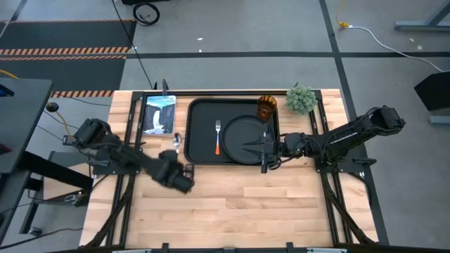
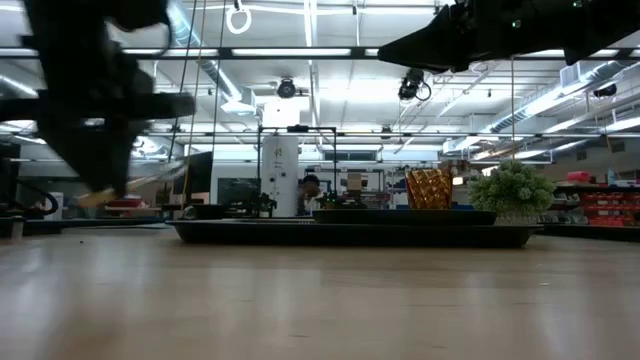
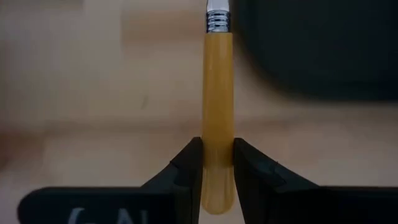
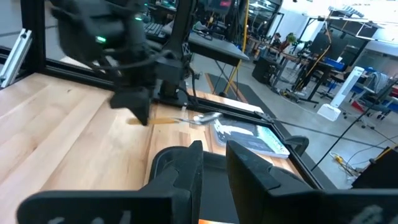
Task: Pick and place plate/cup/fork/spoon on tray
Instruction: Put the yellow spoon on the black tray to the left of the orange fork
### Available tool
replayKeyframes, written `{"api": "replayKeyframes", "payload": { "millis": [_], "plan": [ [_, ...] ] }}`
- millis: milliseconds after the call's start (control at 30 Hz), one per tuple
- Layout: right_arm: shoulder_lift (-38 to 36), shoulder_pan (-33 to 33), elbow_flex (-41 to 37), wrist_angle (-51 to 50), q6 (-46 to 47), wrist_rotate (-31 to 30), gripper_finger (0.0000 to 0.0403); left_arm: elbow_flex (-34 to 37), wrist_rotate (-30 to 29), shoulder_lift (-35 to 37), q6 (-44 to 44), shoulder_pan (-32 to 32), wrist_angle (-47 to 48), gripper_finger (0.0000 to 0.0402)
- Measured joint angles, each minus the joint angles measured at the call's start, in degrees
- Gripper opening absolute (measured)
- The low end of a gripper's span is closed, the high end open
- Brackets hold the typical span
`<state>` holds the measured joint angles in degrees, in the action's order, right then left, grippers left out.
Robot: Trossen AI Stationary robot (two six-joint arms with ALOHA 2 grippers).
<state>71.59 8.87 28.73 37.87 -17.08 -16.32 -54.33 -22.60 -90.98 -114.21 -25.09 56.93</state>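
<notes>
The black tray (image 1: 200, 112) lies at the table's far middle. On it lie the round black plate (image 1: 242, 126), the fork (image 1: 218, 137) with its orange-red handle, and the amber ribbed cup (image 1: 266, 107), which stands at the tray's far right corner. My left gripper (image 1: 172, 153), just left of the tray, is shut on the spoon (image 4: 199, 118), whose silver bowl (image 1: 176, 139) points toward the far edge. My right gripper (image 1: 264, 149) hovers over the plate's right rim. Its fingers (image 4: 186, 171) stand a narrow gap apart and hold nothing. My left gripper pinches the spoon's yellow-orange handle (image 3: 217, 134) between its two fingers, near the handle's free end. The fingers come from above and lie across the handle. The spoon is lifted clear of the table and sticks out about level (image 2: 100, 195), bowl end away from the gripper.
A small green plant (image 1: 301, 98) stands right of the cup, off the tray. A booklet with a picture (image 1: 159, 114) lies left of the tray. Bare wood (image 1: 239, 204) spreads across the table's near half.
</notes>
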Motion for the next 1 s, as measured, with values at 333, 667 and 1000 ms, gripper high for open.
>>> {"api": "replayKeyframes", "payload": {
  "millis": [333,667,1000],
  "plan": [
    [0.0,0.5,0.0,0.0,0.0,0.0,0.0078,0.0,-5.7,1.1,24.8,16.8,-12.2,0.0078],
    [0.0,0.5,0.0,0.2,0.5,0.0,0.0078,0.0,-5.3,-0.8,36.0,26.4,-21.3,0.0078],
    [0.0,0.6,0.0,-0.2,0.6,0.6,0.0078,-0.1,2.4,-9.9,37.5,28.8,-30.3,0.0078]
  ]
}}
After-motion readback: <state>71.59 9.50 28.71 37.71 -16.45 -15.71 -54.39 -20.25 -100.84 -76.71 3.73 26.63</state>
